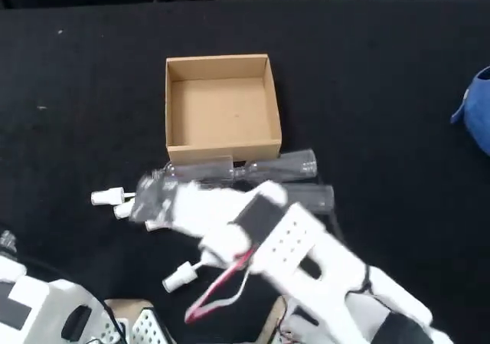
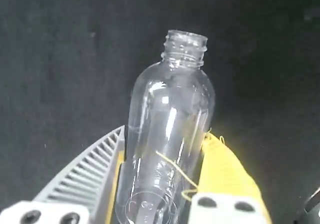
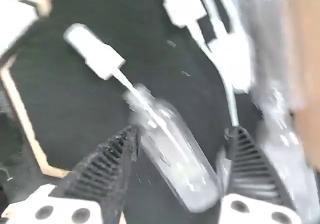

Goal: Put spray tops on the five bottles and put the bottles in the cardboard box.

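The left jaws are clamped on a clear, capless bottle (image 2: 170, 129) above the black counter (image 2: 60, 59). The right jaws stand apart on either side of a second bottle (image 3: 175, 154), a white spray top (image 3: 95, 54) at its neck. More bottles (image 1: 260, 168) lie just beside the cardboard box (image 1: 222, 139), with loose spray tops (image 1: 107, 197) near them.

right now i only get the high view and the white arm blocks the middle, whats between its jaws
Observer: A clear bottle lies between the open jaws of the right gripper.
Operator: has it got a top
Observer: A spray top lies just off its neck, tube reaching the mouth, not seated.
Operator: and the other arm
Observer: The left gripper is shut on a second bottle, neck bare.
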Controlling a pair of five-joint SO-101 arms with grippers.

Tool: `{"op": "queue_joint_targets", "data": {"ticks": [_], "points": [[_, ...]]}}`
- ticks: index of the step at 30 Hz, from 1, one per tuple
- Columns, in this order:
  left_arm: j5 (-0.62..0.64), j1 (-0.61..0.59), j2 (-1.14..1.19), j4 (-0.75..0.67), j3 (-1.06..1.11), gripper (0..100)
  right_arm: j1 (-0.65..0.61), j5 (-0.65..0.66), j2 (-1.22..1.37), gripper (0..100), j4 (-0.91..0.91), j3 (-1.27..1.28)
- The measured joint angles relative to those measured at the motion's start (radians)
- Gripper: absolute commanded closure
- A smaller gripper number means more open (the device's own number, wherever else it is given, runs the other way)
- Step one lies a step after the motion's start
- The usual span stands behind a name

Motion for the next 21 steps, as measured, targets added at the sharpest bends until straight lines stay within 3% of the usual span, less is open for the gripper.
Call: {"op": "queue_joint_targets", "data": {"ticks": [10, 15, 21], "points": [[0.17, -0.029, 0.0, -0.005, 0.0, 97, -0.11, -0.005, 0.302, 69.4, -0.175, 0.02], [0.196, -0.029, 0.0, -0.005, 0.0, 97, -0.21, -0.003, 0.402, 69.4, -0.23, 0.014], [0.198, -0.029, 0.0, -0.003, 0.0, 97, -0.221, 0.029, 0.494, 69.4, -0.301, 0.014]]}}
